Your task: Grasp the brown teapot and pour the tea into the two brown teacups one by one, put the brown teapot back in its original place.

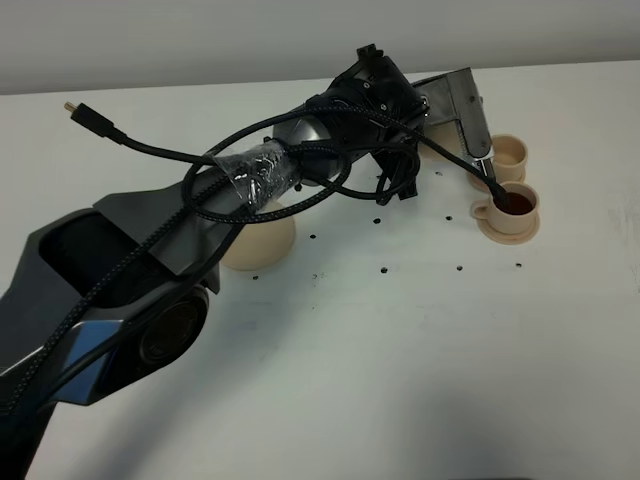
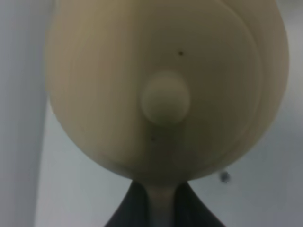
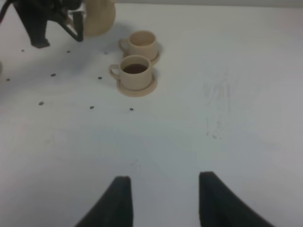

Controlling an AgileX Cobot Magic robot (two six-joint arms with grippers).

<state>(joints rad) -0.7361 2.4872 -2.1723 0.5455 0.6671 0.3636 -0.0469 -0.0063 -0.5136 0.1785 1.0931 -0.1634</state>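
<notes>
The brown teapot (image 2: 165, 71) fills the left wrist view, lid knob toward the camera. My left gripper (image 2: 161, 213) is shut on its loop handle, a dark finger (image 2: 124, 215) on each side. From above, only a sliver of the teapot (image 1: 440, 146) shows under the left arm, just left of the two brown teacups. The near teacup (image 1: 510, 205) (image 3: 136, 72) holds dark tea. The far teacup (image 1: 510, 152) (image 3: 141, 43) looks pale inside. Both sit on small saucers. A pale tan round piece (image 1: 262, 240), the original place, lies half hidden under the arm. My right gripper (image 3: 163, 198) is open over bare table.
The left arm (image 1: 250, 185) with its looped black cables stretches across the table's middle. A loose cable plug (image 1: 85, 113) sticks out at the far left. Small dark dots (image 1: 385, 269) mark the white tabletop.
</notes>
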